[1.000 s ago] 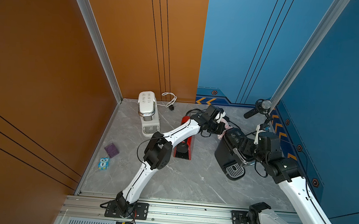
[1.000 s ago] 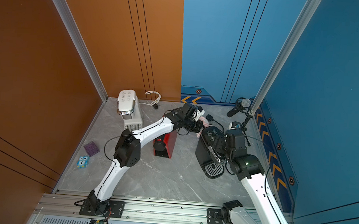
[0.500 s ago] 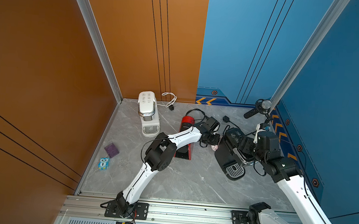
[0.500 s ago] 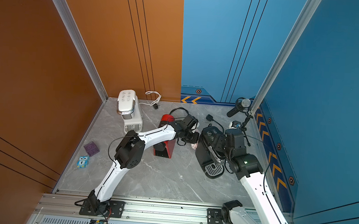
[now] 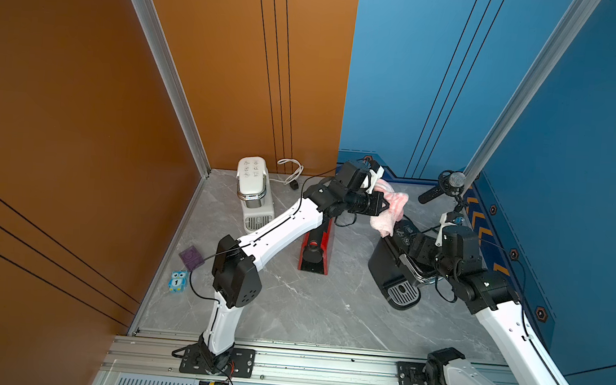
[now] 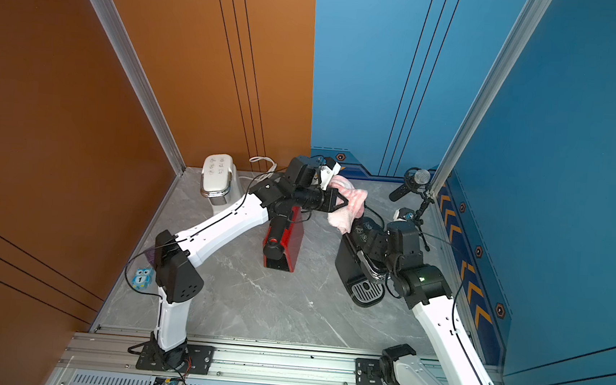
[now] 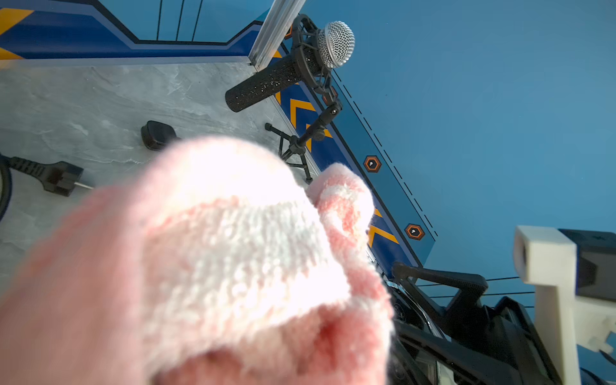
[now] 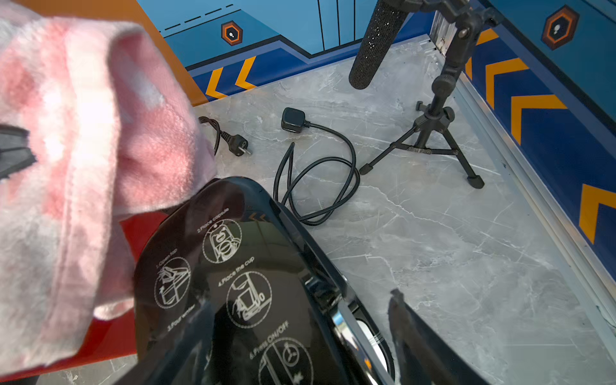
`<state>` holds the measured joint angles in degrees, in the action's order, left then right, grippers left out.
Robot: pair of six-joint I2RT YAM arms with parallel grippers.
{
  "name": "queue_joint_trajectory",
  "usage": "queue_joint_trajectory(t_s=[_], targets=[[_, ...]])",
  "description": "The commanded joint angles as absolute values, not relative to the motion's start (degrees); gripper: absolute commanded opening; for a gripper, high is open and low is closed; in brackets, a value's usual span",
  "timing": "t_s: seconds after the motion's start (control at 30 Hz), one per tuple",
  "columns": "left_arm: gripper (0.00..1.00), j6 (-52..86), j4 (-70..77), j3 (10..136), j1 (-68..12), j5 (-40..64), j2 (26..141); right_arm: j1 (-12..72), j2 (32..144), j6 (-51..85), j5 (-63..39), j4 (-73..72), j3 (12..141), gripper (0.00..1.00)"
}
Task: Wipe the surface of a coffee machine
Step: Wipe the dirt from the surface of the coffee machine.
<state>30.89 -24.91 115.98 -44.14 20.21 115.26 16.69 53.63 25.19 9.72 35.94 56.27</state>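
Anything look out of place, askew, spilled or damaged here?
Nothing looks spilled or broken. Minor oddities: a square plug and a round plug lie unplugged on the table behind the black coffee machine, and a purple card and an owl cube sit at the table's left edge, unrelated to wiping.

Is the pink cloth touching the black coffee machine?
Cannot tell. Right wrist view: the pink cloth overlaps the black coffee machine at its lid; no view shows contact or gap.
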Motion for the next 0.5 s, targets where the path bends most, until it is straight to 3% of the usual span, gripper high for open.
queue_joint_trajectory(t_s=[0.0, 0.47], targets=[[0.00, 29.19, -26.97, 112.49, -45.75, 20.29, 120.35, 16.62, 54.88, 26.00, 8.05, 44.21, 54.09, 0.83], [0.00, 30.38, -21.53, 101.96, -45.56, 18.85, 122.82, 16.87, 56.30, 25.95, 8.43, 44.82, 55.55, 0.82]])
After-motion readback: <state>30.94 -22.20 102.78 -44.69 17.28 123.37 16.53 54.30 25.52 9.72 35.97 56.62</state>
